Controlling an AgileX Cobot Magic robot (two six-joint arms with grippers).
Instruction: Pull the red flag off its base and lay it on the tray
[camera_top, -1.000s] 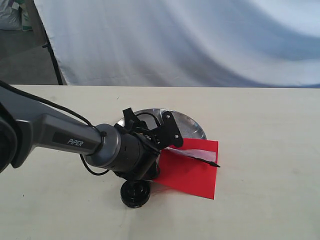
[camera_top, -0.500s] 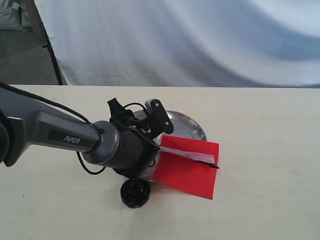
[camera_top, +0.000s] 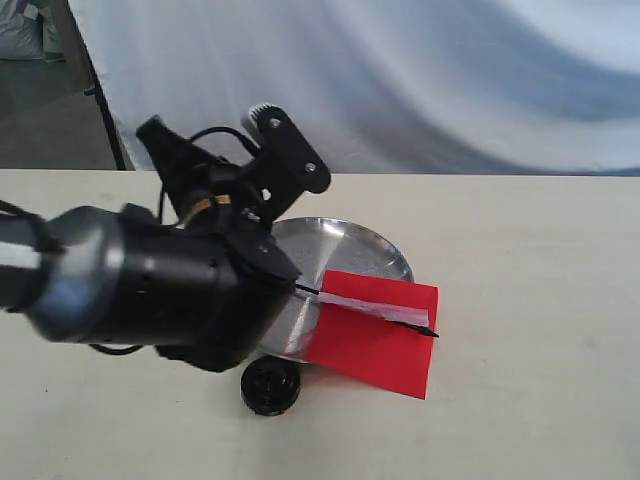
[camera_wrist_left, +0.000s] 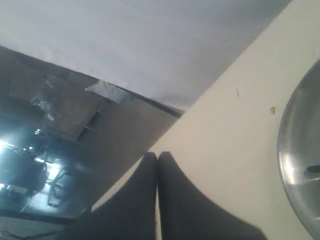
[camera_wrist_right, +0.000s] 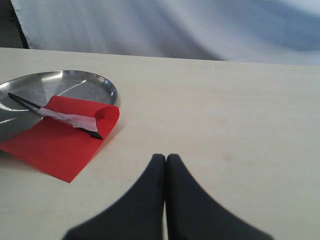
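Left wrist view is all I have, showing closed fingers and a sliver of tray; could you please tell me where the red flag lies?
Observer: The red flag is off the base. Its stick's blunt end rests in the tray, and the cloth drapes over the rim onto the table.
Operator: Where is the base, please?
Observer: It stands empty on the table, just outside the tray's rim.
Operator: And the right gripper?
Observer: The right gripper is shut on nothing, away from the flag.

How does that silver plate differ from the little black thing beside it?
The tray is shiny steel; the base is black. The tray is far wider than the base. The red flag lies partly on the tray; the base holds nothing. Both are round, on the table.
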